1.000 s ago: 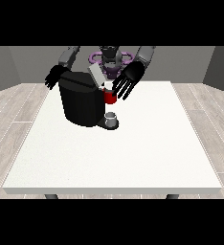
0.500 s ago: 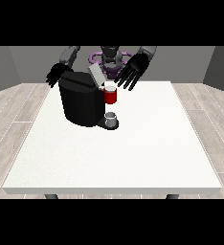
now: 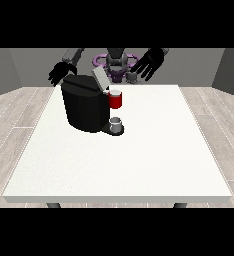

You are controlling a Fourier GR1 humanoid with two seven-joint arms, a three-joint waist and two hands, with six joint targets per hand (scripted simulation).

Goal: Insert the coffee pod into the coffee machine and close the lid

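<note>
The coffee machine (image 3: 85, 109), a black block, stands on the white table (image 3: 139, 160) toward the view's left and far side. Its lid (image 3: 100, 78), a light grey flap, is raised and tilted up at the top of the machine, so the lid is not closed. A red thing at the machine (image 3: 116, 100) sits at the front of the brewing head. Below it, a grey thing (image 3: 116, 122) rests on the machine's base plate; whether this is the coffee pod cannot be told. The hand at the view's right (image 3: 150, 63) is held up above the far edge of the table, clear of the machine, with its fingers spread and holding nothing. The hand at the view's left (image 3: 60, 73) sits just behind the machine's top corner; its fingers are extended downward and grasp nothing visible.
</note>
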